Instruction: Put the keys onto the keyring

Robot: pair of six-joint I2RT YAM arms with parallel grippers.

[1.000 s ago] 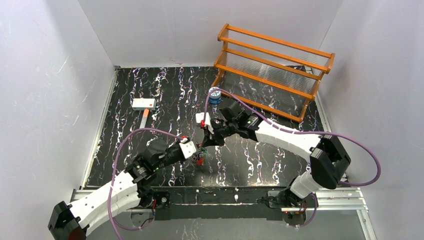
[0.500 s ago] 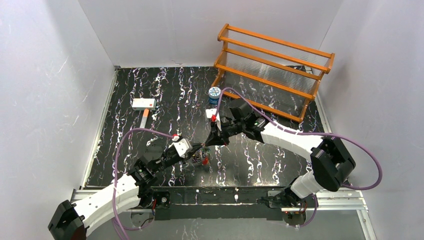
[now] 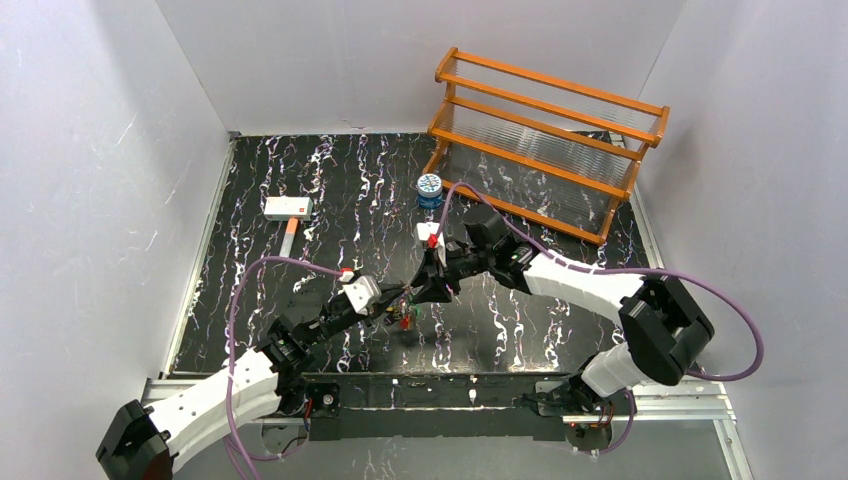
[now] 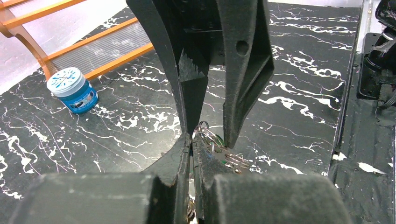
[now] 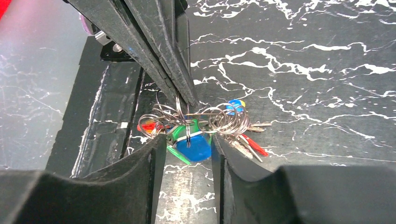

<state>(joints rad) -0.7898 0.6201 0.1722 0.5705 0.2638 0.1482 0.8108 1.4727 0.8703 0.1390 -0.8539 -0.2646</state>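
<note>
The left gripper point(image 5: 183, 99) is pinched together on the thin silvery wire keyring point(image 5: 179, 109), holding it low over the black white-veined table top point(image 5: 327, 74). The small metal keys with blue, green and red heads point(image 5: 196, 150) hang bunched from the ring. The bunch sits between the parted fingers of the right gripper point(image 5: 187, 140).

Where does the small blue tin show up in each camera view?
Top external: blue tin just above the picture's middle, in front of the orange rack.
Left wrist: upper left, beside the rack's foot.
Right wrist: not in it.
Shared landmark: the orange rack, top and left wrist only.
</note>
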